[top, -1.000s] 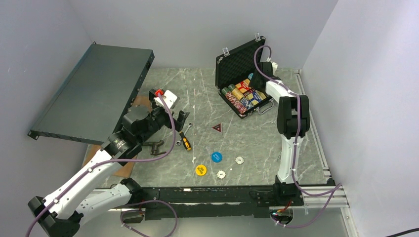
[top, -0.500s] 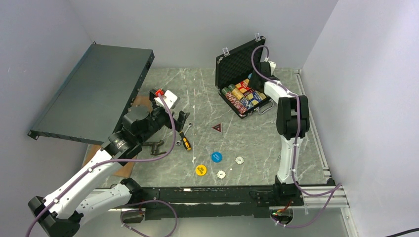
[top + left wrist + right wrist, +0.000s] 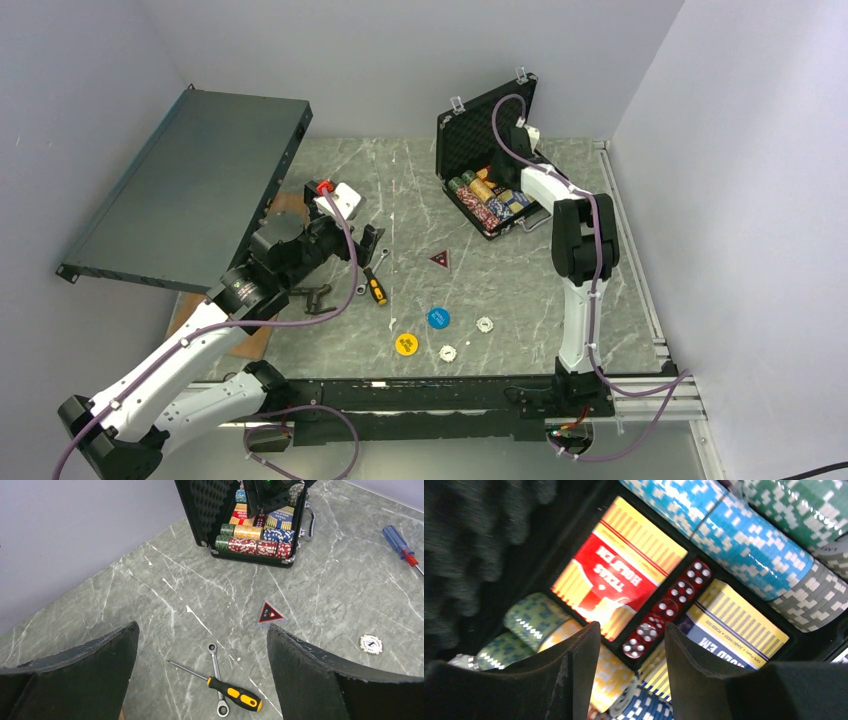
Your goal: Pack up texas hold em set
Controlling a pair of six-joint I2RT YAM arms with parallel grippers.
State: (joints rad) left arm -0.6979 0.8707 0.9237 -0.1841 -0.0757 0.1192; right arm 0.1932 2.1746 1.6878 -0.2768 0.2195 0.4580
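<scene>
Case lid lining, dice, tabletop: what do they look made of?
Lid lining: black matte foam, going by its egg-crate bumps. Dice: glossy red plastic, seemingly translucent, white pips. Tabletop: grey-green with white veins and a faint sheen; marble or a marble-print surface, can't tell which.

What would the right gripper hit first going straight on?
Likely the red dice in the open briefcase, beside the red card deck; the open right gripper is centred over them. Depth unclear.

Plain pale walls [image 3: 400, 60] box in a grey veined marble tabletop [image 3: 520, 280] — evenly lit.
</scene>
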